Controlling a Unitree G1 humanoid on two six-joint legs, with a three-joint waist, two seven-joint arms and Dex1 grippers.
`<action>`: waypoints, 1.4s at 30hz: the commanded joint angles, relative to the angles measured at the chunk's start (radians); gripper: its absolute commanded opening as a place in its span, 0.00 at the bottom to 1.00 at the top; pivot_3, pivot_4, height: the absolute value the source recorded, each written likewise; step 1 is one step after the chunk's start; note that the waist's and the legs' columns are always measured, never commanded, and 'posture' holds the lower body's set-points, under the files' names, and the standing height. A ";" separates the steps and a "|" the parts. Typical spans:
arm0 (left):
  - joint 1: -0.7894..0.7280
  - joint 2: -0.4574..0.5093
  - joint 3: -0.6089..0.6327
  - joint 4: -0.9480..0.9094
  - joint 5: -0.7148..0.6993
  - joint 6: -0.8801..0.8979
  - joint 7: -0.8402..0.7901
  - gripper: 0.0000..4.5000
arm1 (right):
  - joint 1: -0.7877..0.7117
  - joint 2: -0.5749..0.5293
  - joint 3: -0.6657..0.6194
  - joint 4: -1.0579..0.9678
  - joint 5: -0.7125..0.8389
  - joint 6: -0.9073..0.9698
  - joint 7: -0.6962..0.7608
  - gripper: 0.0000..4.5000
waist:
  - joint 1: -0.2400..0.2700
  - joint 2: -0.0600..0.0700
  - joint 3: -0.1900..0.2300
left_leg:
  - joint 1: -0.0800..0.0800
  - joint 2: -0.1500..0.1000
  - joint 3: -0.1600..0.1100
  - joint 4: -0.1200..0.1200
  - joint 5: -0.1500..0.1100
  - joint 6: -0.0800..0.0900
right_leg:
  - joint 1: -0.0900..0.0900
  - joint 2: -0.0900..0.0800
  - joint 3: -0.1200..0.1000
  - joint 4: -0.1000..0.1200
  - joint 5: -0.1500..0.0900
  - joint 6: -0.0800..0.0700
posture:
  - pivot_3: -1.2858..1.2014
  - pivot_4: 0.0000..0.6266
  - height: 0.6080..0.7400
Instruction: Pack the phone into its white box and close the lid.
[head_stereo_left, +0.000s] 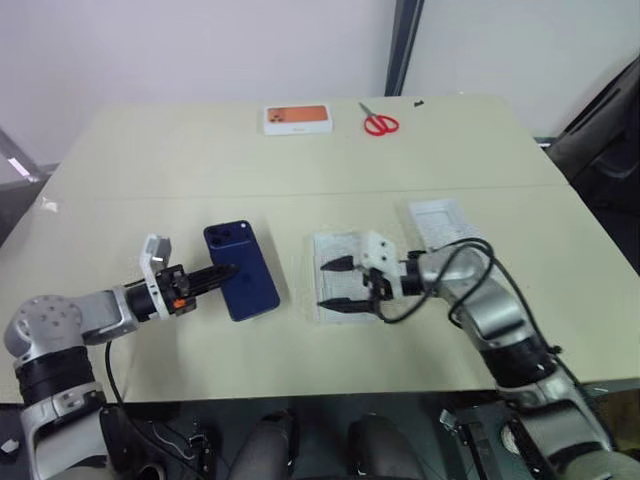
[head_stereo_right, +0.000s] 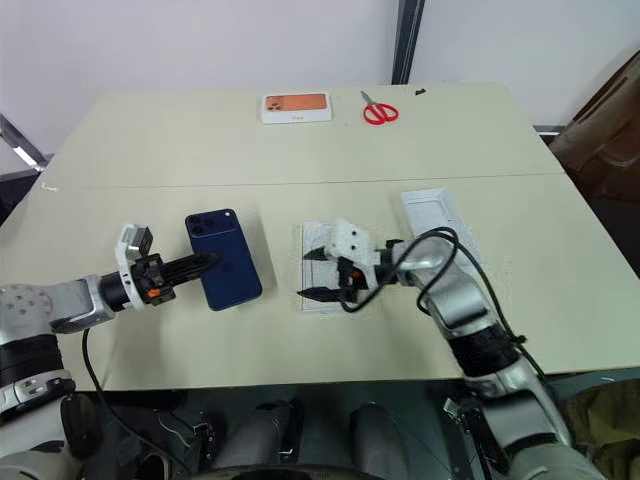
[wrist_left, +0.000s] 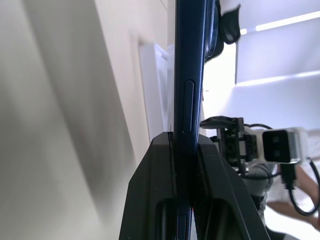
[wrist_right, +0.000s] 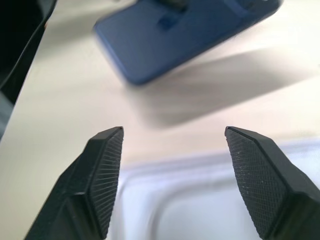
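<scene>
head views: the phone (head_stereo_left: 241, 270) is held above the tabletop (head_stereo_left: 300, 180), clamped at the middle of one long side by the left tool (head_stereo_left: 222, 274). the right tool (head_stereo_left: 335, 285) is spread wide and empty over the white box (head_stereo_left: 340, 250). left wrist view: fingers pinch the phone's edge. right wrist view: the box rim is seen below. step judged: carry; next, lowering the phone into the box is called for.

My beige table (head_stereo_left: 300, 160) carries a white box with orange top (head_stereo_left: 297, 118) and red scissors (head_stereo_left: 379, 123) at the far edge, plus 2 white trays, possibly the white box (head_stereo_left: 340, 262) and the lid (head_stereo_left: 440, 220).
</scene>
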 joint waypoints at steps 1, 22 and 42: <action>-0.003 0.016 -0.011 -0.042 -0.027 -0.020 -0.040 0.00 | 0.061 -0.064 -0.007 -0.062 0.004 -0.111 0.042 0.76 | 0.000 0.000 0.000 | 0.000 0.000 0.000 0.000 0.000 0.000 | 0.000 0.000 0.000 0.000 0.000 0.000 | 0.52 0.24 0.95; -0.018 -0.012 -0.050 -0.044 -0.026 -0.040 -0.006 0.00 | 0.127 -0.098 0.034 0.004 -0.061 -0.239 -0.005 0.35 | 0.004 -0.001 0.001 | 0.000 0.000 0.000 0.001 0.000 0.000 | 0.001 0.000 0.000 -0.003 0.001 -0.001 | 0.52 0.24 0.95; -0.118 -0.034 0.023 0.024 -0.056 -0.006 0.043 0.00 | 0.081 0.019 0.106 -0.019 -0.147 -0.209 -0.128 0.01 | 0.004 -0.001 0.001 | 0.000 0.001 0.000 0.001 0.002 -0.003 | 0.001 0.000 -0.001 -0.002 0.001 -0.001 | 0.52 0.24 0.95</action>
